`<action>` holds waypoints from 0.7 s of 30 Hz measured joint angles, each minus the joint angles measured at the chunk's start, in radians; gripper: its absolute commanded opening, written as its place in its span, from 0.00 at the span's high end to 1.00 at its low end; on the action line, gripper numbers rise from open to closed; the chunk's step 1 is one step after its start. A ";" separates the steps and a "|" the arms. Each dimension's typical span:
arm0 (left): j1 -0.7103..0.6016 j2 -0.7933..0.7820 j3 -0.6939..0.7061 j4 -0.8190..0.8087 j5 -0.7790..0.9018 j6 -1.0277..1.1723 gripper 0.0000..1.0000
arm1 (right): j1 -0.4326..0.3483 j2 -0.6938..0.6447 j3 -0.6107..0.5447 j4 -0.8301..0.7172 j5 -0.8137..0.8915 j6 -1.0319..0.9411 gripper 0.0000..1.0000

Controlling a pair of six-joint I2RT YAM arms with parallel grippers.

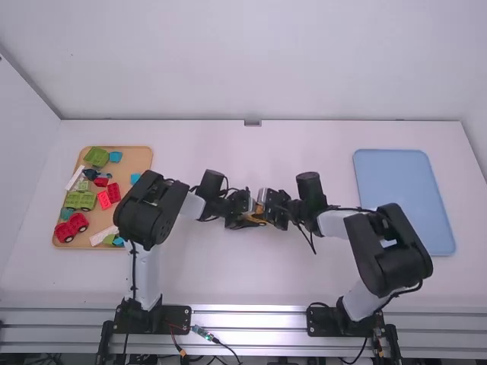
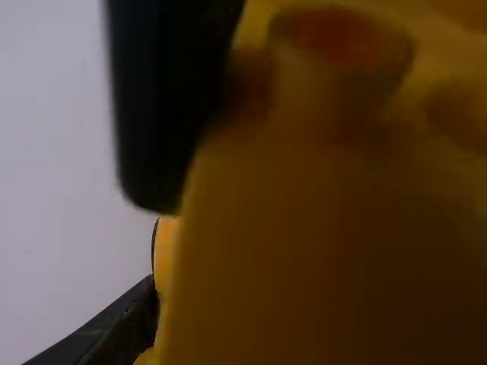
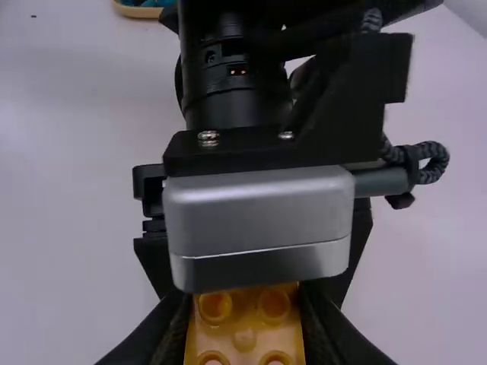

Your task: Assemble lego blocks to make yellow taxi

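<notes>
From where I'm standing, the two tools meet nose to nose over the middle of the bench (image 1: 319, 152), with the yellow block (image 3: 243, 338) between them. The right tool (image 1: 275, 210) is pinching it, a finger against each side and the round studs showing between. How the left tool (image 1: 240, 204) is set I can't tell (all that yellow crowds right up to its wrist camera). Past the tools, a broad pale stretch of surface runs to the far edge, where the wall (image 1: 259, 61) rises; on the near side there's another open stretch before the metal rail (image 1: 251, 319). More bare surface lies between the right tool and the blue tray (image 1: 403, 198), well off to its right and near the bench's right edge. Well to the left of the left tool sits the wooden tray (image 1: 135, 161), its right side partly hidden by the left arm (image 1: 148, 209). It holds a red wheeled piece (image 1: 71, 227), a green wheeled piece (image 1: 78, 200), another green piece (image 1: 97, 157), red bricks (image 1: 114, 192), blue bits (image 1: 116, 157) and white strips (image 1: 103, 236), quite a jumble.
</notes>
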 measured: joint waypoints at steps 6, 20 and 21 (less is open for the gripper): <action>0.000 0.002 0.007 -0.018 0.003 0.026 0.98 | -0.016 0.050 0.079 -0.085 -0.008 -0.029 1.00; 0.000 0.020 -0.019 0.094 0.023 0.009 0.98 | -0.024 0.118 0.138 -0.203 -0.054 -0.152 1.00; 0.000 0.020 -0.020 0.092 0.023 0.005 0.98 | -0.024 0.118 0.138 -0.194 -0.054 -0.152 1.00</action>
